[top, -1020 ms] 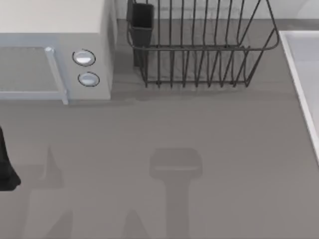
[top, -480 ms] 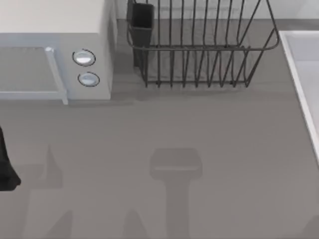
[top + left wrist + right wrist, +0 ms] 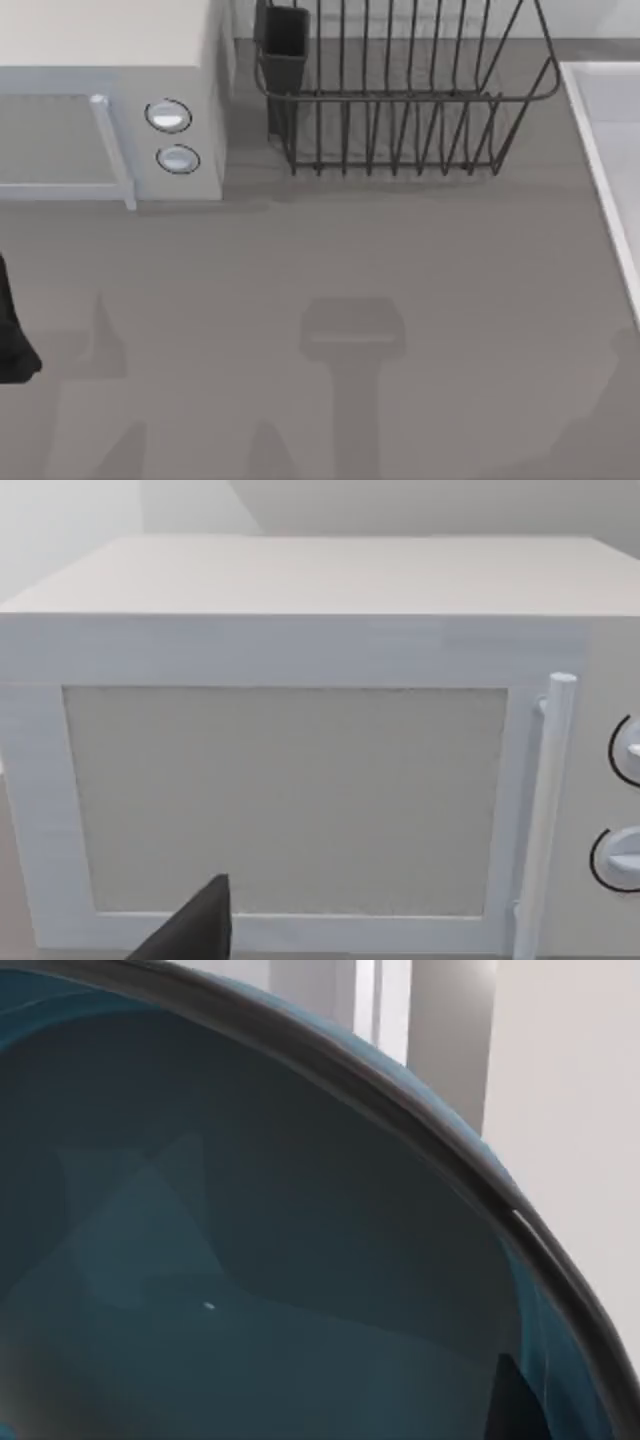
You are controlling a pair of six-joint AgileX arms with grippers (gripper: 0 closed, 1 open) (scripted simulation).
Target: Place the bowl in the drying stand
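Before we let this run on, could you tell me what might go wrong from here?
The teal bowl sits very close to the right wrist camera, so that view gives little guidance for placing it. The drying stand has closely spaced upright tines; the bowl could catch or tip. The microwave stands right beside the stand, limiting room on that side.

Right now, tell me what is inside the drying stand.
The drying stand holds only its own tines and a dark utensil cup at its left corner; no bowl. The cup's inside and the stand's far part are out of sight.

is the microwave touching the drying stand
Apart. The top view shows a strip of bare table between the microwave and the drying stand.
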